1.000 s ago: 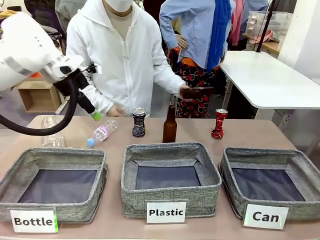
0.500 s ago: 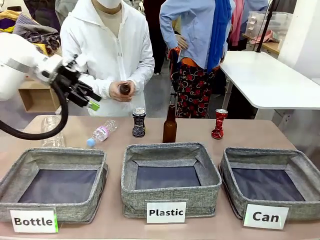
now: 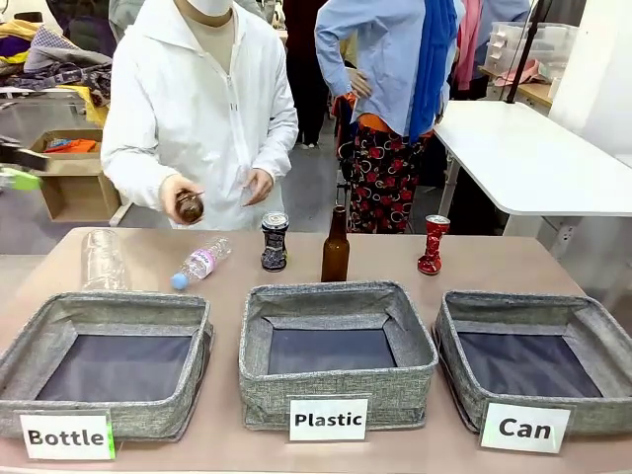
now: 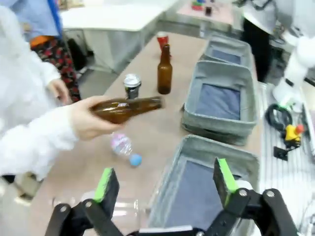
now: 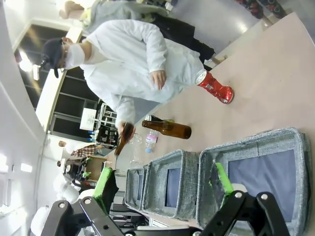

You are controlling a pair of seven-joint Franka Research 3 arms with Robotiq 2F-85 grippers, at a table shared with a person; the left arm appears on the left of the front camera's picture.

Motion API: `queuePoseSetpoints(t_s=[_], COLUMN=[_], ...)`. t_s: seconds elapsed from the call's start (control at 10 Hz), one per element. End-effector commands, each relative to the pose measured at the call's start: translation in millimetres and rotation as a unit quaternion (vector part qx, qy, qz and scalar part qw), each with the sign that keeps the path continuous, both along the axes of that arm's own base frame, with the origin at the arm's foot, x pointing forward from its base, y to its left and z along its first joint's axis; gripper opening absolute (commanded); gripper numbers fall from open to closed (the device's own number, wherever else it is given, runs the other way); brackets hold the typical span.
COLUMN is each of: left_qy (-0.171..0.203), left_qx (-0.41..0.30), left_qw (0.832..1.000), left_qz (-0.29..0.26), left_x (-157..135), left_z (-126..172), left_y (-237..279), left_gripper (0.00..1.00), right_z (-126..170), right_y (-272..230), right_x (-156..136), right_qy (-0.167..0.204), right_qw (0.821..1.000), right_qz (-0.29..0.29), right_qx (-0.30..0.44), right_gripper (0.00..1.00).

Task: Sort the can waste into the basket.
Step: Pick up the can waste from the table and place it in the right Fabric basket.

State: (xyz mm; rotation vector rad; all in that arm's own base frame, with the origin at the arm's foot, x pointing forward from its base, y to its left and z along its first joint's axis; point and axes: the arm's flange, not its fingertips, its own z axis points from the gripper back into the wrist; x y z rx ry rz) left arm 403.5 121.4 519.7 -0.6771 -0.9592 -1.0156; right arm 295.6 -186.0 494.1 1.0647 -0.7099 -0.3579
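Two cans stand at the table's far side: a dark can (image 3: pixel 275 242) (image 4: pixel 132 86) and a crushed red can (image 3: pixel 433 245) (image 5: pixel 214 87) (image 4: pixel 162 39). The basket labelled "Can" (image 3: pixel 592 410) (image 5: pixel 256 141) (image 4: pixel 231 44) sits front right with nothing in it. My left gripper (image 3: pixel 14 168) (image 4: pixel 165 179) is open at the picture's far left edge, high above the table's left end. In its own view my right gripper (image 5: pixel 163 179) is open, held up off the table's right side, facing across the Can basket. Neither holds anything.
A person at the far side holds a brown bottle (image 3: pixel 188 207) (image 4: pixel 125 108) in one hand. Another brown bottle (image 3: pixel 336 247) stands between the cans. A plastic bottle (image 3: pixel 202 262) and a clear cup (image 3: pixel 102 259) lie far left. Bins labelled "Bottle" (image 3: pixel 109 306) and "Plastic" (image 3: pixel 336 296) stand alongside.
My left arm has pulled back to the left, almost out of the front view. The person has brought a brown bottle in and lowered it toward the table's left.
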Motion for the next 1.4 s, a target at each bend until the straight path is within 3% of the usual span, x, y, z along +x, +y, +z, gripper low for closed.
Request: queuePoseSetpoints(t_s=[0.0, 0.3, 0.5, 1.0, 1.1, 1.3], left_qy=[-0.012, -0.028, -0.027, -0.002, 0.009, 0.046], left_qx=[-0.034, -0.091, -0.105, -0.069, -0.045, 0.045], left_qw=[0.997, 0.981, 0.975, 0.982, 0.983, 0.985], left_qz=[0.072, 0.168, 0.194, 0.178, 0.179, 0.163], left_x=[-49.5, -139.0, -158.2, -123.8, -105.9, -33.3], left_z=[-4.4, -32.1, -49.9, -36.1, -29.1, -14.2], left_y=[34.2, 82.8, 81.6, 55.5, 37.8, 2.5], left_gripper=[1.0, 1.0, 1.0, 1.0, 1.0, 1.0], right_z=[0.1, 0.1, 0.1, 0.1, 0.1, 0.1], right_y=[-0.5, -0.5, -0.5, -0.5, -0.5, -0.5], right_x=[3.1, 3.1, 3.1, 3.1, 3.1, 3.1], right_qy=[-0.018, -0.018, -0.018, -0.018, -0.018, -0.018], right_qw=[1.0, 1.0, 1.0, 1.0, 1.0, 1.0], right_qz=[0.002, 0.002, 0.002, 0.002, 0.002, 0.002], right_qx=[0.0, 0.0, 0.0, 0.0, 0.0, 0.0], right_gripper=[1.0, 1.0, 1.0, 1.0, 1.0, 1.0])
